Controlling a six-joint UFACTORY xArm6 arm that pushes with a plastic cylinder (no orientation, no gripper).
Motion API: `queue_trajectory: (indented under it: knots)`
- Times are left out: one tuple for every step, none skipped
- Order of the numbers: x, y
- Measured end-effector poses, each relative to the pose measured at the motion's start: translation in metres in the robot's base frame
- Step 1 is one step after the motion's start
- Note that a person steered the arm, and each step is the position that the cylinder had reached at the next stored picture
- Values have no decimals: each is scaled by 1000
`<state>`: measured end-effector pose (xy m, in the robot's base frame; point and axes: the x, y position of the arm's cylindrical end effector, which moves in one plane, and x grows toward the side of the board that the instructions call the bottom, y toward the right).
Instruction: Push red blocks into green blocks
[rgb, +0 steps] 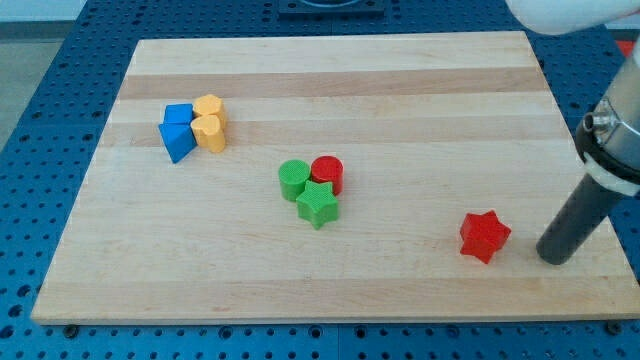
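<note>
Red star (485, 236) just left of my tip (553, 259), apart, red cylinder (327, 175) touching green blocks (306, 192), no claw in view

The arm (612, 140) runs off the right edge — its upper part unseen. Behind the green star, the red cylinder is partly hidden.

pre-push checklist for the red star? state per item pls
1. My tip visible and on the board: ok.
2. Tip beside the red star, on its right, gap between them: ok.
3. Path from the star leftward to the green star and green cylinder free of blocks: ok.
4. Red cylinder already against the greens: ok.
5. Blue blocks and yellow blocks away from the path, upper left: ok.
6. Push line aimed through the star at the greens: ok.
</note>
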<state>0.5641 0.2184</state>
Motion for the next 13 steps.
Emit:
queue_trajectory:
  knots:
    - [4, -6]
    - [12, -35]
    - [8, -83]
    - [-14, -97]
    - [4, -62]
    - [7, 11]
    - [-20, 40]
    - [-28, 9]
    - [-28, -45]
    - [-28, -65]
    - [-26, -30]
    - [-26, -39]
    - [-26, -41]
